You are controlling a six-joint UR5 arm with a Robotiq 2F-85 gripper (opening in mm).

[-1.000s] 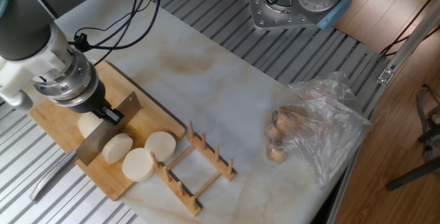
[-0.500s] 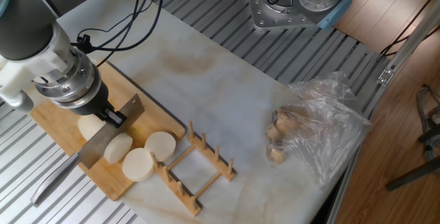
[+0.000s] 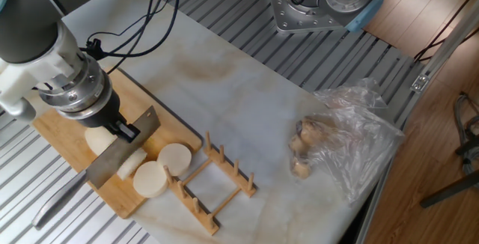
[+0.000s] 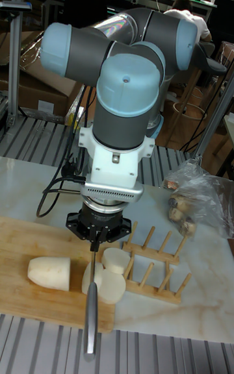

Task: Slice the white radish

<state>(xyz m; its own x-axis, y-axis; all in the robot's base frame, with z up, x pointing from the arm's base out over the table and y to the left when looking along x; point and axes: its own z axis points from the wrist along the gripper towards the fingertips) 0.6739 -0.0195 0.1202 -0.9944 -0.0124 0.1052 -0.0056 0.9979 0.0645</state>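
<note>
The white radish lies on the wooden cutting board (image 3: 58,138) as a short stub (image 3: 96,140) (image 4: 49,272) plus three round discs. Two discs (image 3: 174,158) (image 3: 152,179) lie in full view, and the third (image 3: 135,162) is partly hidden behind the blade. My gripper (image 3: 123,130) (image 4: 97,239) is shut on a cleaver-like knife (image 3: 120,150). The blade stands upright over the third disc, edge down. In the tall fixed view the knife (image 4: 93,283) shows edge-on, its handle (image 4: 91,325) reaching over the board's near edge.
A wooden dish rack (image 3: 217,180) (image 4: 153,260) stands right beside the discs, off the board. A clear plastic bag of brownish lumps (image 3: 340,143) (image 4: 195,202) lies at the right. Black cables (image 3: 138,23) trail behind the arm, and a metal mount (image 3: 314,4) sits at the back.
The knife has shifted slightly right, toward the discs, and higher. Its blade now covers more of the nearest disc. Stub and other discs have not moved.
</note>
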